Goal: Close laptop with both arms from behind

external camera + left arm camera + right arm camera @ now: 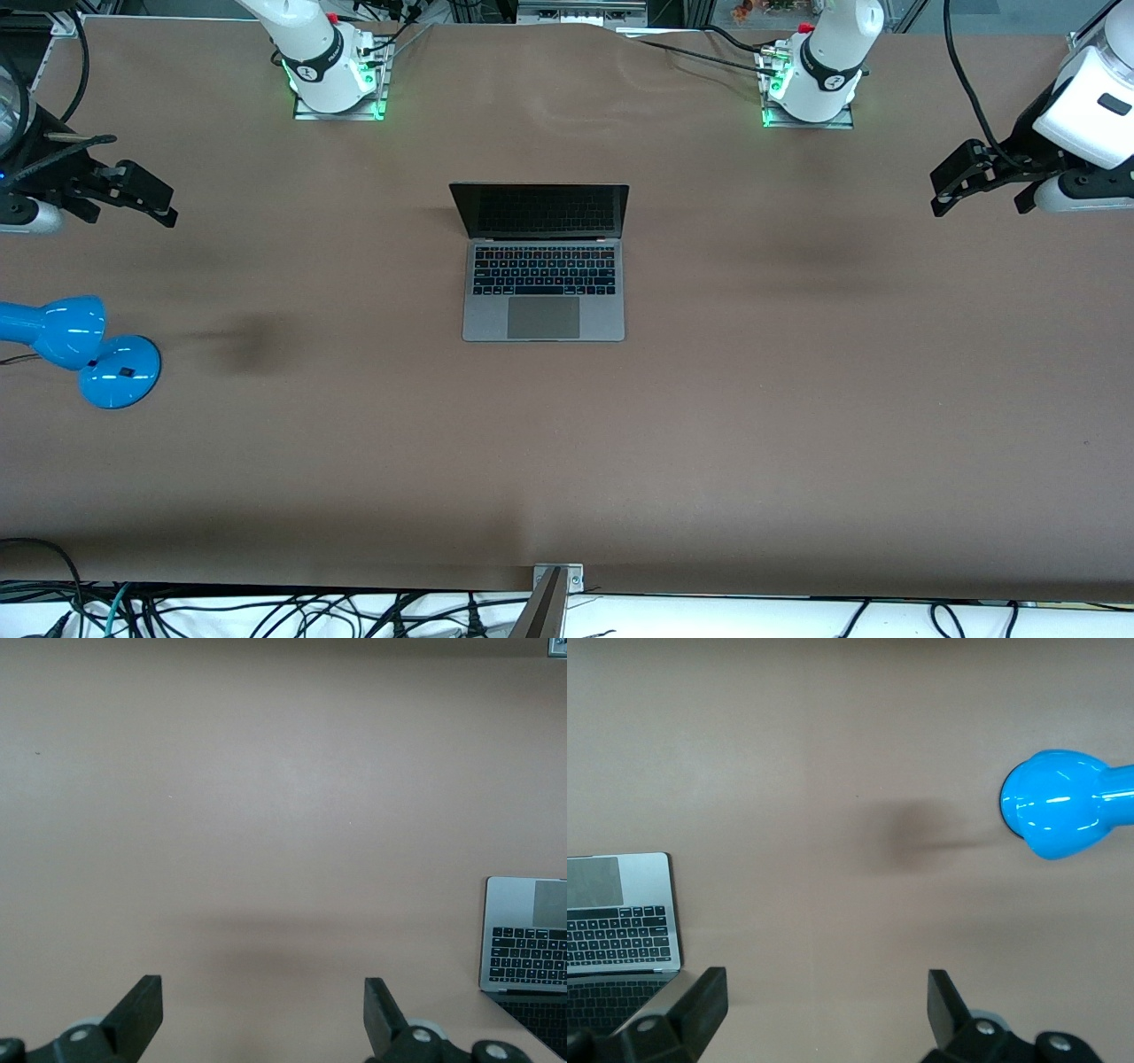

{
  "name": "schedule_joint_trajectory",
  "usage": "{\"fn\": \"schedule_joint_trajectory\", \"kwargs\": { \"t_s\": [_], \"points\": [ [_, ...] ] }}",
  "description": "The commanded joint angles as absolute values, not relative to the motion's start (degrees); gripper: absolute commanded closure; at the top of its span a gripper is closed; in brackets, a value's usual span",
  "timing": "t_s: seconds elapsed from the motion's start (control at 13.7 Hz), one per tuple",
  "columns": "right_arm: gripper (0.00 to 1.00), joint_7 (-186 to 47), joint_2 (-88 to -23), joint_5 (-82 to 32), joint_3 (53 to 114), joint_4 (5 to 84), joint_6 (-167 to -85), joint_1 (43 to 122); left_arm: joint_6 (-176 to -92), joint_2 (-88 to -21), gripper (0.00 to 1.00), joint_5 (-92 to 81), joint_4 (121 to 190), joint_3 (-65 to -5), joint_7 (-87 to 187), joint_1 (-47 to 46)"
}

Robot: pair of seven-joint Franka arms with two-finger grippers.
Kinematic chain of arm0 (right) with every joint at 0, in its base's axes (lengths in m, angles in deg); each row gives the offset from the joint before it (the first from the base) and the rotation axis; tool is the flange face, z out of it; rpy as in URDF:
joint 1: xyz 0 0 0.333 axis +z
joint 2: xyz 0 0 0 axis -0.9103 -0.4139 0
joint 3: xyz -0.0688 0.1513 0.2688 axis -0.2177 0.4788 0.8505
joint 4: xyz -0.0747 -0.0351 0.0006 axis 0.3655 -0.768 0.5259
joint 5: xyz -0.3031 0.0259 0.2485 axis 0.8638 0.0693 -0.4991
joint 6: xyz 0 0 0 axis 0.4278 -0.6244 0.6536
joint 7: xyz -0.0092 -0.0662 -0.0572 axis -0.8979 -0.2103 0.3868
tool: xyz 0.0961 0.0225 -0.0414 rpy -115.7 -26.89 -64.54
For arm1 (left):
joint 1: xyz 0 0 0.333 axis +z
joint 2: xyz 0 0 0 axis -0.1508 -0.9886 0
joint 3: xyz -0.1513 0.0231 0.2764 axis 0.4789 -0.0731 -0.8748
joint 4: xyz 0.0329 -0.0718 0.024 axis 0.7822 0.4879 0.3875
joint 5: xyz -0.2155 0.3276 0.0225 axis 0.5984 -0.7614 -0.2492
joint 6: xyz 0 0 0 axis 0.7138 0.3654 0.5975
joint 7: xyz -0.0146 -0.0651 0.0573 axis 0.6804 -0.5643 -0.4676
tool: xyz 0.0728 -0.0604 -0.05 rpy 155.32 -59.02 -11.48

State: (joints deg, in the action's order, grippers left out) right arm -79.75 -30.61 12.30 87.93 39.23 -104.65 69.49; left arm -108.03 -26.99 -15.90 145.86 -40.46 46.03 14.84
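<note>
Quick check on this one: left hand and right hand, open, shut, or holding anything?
Left hand: open, empty, over bare table toward its own end.
Right hand: open, empty, over the table between the laptop and the blue lamp.

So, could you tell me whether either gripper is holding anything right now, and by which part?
Nothing is held. The left gripper and right gripper both hang open over bare table, apart from the open space-grey metal laptop.

High front view facing both bases; wrist views downward, sharing the laptop point(543, 266).
</note>
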Motion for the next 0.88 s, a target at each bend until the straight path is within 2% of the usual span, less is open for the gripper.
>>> {"fn": "schedule_joint_trajectory", "kwargs": {
  "t_s": [0.0,0.8],
  "points": [
    [0.0,-79.1,-30.1,12.8,88.0,39.8,-104.7,69.3,-107.6,-28.1,0.0,-17.2,144.1,-40.1,46.4,15.0],
    [0.0,-79.1,-30.1,12.7,87.9,39.7,-104.7,69.3,-105.7,-29.4,0.0,-17.1,145.1,-38.5,46.1,14.4]
  ]
}}
